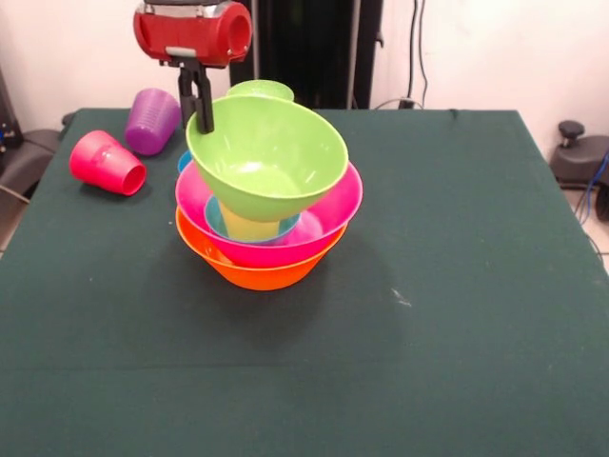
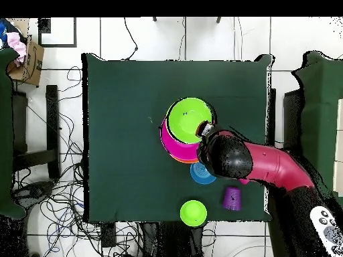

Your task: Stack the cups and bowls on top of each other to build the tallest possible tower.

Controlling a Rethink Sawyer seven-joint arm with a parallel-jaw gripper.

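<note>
Pincer [image 1: 202,116] clamped on rim of tilted medium green bowl [image 1: 269,157], above yellow cup [image 1: 249,226] in pink bowl [image 1: 328,224] and orange bowl [image 1: 262,273], mid-surface [image 1: 457,286]. Looks light, stiff, glossy, prob. slippery; thin rim's the grip spot.

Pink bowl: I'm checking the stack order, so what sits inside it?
Inside the pink bowl sit a blue bowl and yellow cup, below the tilted green bowl. Their bases are hidden.
</note>
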